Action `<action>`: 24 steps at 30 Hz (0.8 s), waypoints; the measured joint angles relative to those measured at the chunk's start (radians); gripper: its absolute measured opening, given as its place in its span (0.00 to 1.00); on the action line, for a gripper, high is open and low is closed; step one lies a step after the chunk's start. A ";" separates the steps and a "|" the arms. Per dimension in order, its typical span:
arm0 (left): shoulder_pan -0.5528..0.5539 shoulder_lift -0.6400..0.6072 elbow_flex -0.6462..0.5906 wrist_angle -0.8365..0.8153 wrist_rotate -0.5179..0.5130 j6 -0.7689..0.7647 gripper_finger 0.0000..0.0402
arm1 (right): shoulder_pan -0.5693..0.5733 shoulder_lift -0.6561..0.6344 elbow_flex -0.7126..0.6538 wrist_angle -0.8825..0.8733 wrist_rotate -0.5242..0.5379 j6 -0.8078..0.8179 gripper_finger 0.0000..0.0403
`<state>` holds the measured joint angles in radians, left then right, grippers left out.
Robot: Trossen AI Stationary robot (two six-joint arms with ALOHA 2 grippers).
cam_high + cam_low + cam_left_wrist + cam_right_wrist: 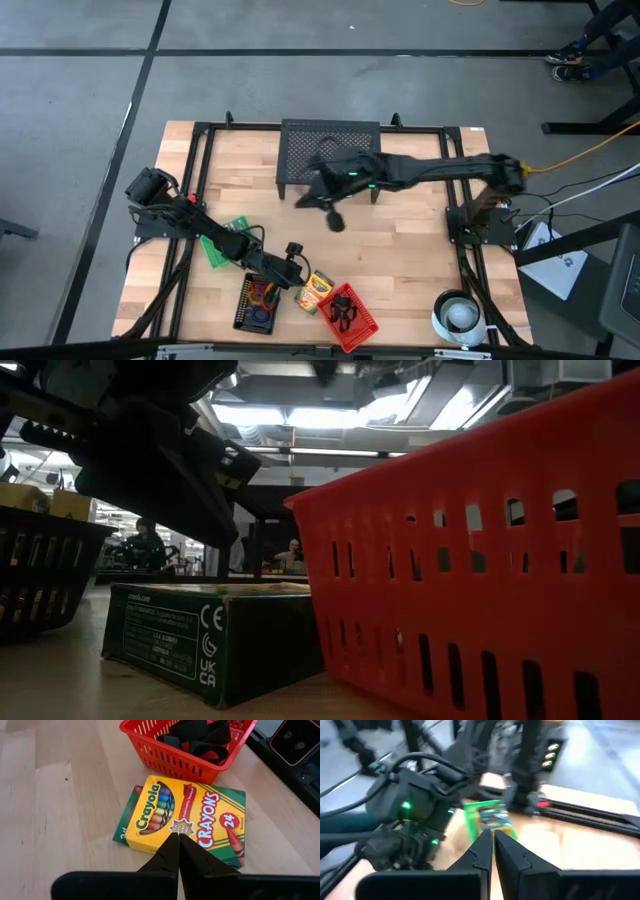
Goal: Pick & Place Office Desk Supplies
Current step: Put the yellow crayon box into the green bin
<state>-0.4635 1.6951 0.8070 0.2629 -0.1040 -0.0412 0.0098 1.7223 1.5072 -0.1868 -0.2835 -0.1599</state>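
- Left gripper [177, 840] is hovering over the crayon box [187, 817] in the lower centre of the high view, jaws pressed together, gripping nothing.
- Crayon box is lying flat on the surface beside the red basket [362, 325], not yet placed.
- Right gripper [335, 222], jaws shut and empty, is moving mid-frame.

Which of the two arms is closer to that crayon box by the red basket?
The left. Its tool hangs right over the crayon box, shut. The right tool is farther up the table, near the black mesh stand.
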 joint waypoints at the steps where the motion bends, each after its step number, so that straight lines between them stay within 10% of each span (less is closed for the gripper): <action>1: 0.002 0.000 0.000 0.001 0.000 0.001 0.01 | -0.001 -0.055 -0.082 0.052 0.022 0.017 0.05; 11: 0.029 0.005 0.000 0.004 0.036 0.007 0.00 | 0.036 -0.631 -0.779 0.561 0.310 0.139 0.05; 24: 0.047 0.016 0.000 0.051 0.074 0.014 0.01 | 0.153 -0.760 -0.902 0.541 0.474 0.169 0.05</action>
<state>-0.4163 1.7111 0.8070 0.3138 -0.0296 -0.0272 0.1626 0.9623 0.6057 0.3545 0.1909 0.0095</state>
